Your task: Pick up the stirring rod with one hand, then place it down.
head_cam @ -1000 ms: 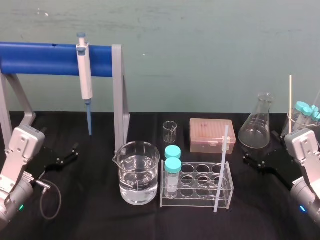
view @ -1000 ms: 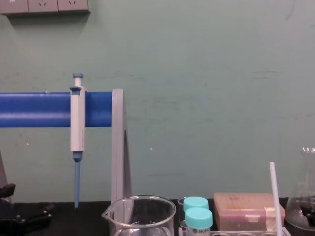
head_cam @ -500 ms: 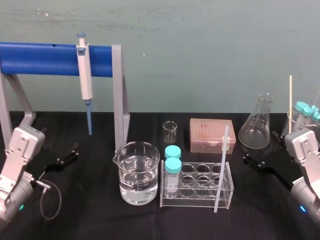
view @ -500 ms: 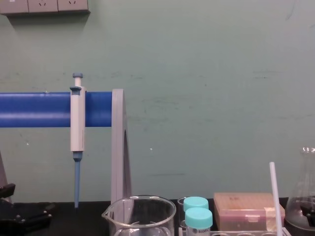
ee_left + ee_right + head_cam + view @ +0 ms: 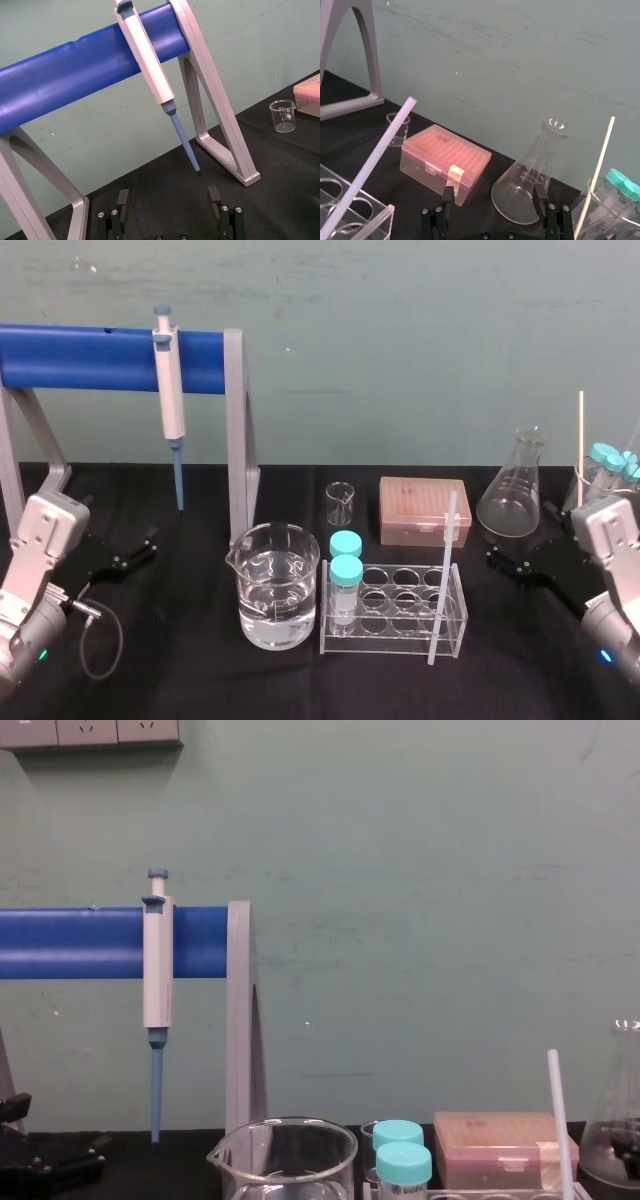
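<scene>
Stirring rod (image 5: pixel 444 575) translucent white, smooth; rack (image 5: pixel 400 636) clear glossy plastic; table (image 5: pixel 200 680) matt black

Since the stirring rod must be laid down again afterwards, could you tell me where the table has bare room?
Bare table lies between the left gripper and the large beaker, and between the test-tube rack and the right gripper. Behind the rack it is crowded: small beaker, tip box, flask.
</scene>
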`<state>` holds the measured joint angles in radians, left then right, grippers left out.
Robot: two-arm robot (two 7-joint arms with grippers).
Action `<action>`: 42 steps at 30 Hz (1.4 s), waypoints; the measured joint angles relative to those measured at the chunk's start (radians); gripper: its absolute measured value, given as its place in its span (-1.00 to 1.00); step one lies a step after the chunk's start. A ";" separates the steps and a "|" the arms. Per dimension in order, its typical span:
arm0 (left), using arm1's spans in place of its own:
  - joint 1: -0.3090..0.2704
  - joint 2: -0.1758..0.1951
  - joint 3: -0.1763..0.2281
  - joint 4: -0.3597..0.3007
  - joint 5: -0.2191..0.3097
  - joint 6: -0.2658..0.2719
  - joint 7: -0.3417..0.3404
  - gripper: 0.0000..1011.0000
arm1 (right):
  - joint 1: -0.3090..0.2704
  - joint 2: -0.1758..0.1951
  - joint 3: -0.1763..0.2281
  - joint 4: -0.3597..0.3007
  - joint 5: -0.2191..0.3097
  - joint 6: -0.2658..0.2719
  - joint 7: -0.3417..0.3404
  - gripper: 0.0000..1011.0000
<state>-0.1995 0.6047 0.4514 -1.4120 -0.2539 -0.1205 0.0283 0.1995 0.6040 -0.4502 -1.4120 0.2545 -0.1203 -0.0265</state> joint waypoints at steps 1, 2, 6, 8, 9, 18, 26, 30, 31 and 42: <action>0.000 0.000 0.000 0.000 0.000 0.000 0.000 0.98 | 0.000 -0.003 0.008 0.000 0.013 0.002 0.012 0.98; 0.000 0.000 0.000 0.000 0.000 0.000 0.000 0.98 | -0.001 -0.005 0.013 0.000 0.023 0.005 0.021 0.98; 0.000 0.000 0.000 0.000 0.000 0.000 0.000 0.98 | -0.024 -0.004 0.063 -0.037 0.133 0.043 0.098 0.98; 0.000 0.000 0.000 0.000 0.000 0.000 0.000 0.98 | -0.036 0.000 0.085 -0.059 0.185 0.065 0.134 0.98; 0.000 0.000 0.000 0.000 0.000 0.000 0.000 0.98 | -0.042 0.003 0.096 -0.070 0.211 0.077 0.149 0.98; 0.000 0.000 0.000 0.000 0.000 0.000 0.000 0.98 | -0.131 0.038 0.230 -0.200 0.494 0.288 0.294 0.98; 0.000 0.000 0.000 0.000 0.000 0.000 0.000 0.98 | -0.155 0.078 0.239 -0.246 0.624 0.412 0.373 0.98; 0.000 0.000 0.000 0.000 0.000 0.000 0.000 0.98 | -0.130 0.081 0.209 -0.239 0.631 0.419 0.399 0.98; 0.000 0.000 0.000 0.000 0.000 0.000 0.000 0.98 | -0.124 0.081 0.203 -0.236 0.630 0.419 0.404 0.98; 0.000 0.000 0.000 0.000 0.000 0.000 0.000 0.98 | 0.002 0.054 0.093 -0.159 0.591 0.408 0.442 0.98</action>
<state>-0.1995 0.6047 0.4514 -1.4120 -0.2539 -0.1205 0.0283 0.2018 0.6577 -0.3571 -1.5714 0.8456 0.2877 0.4150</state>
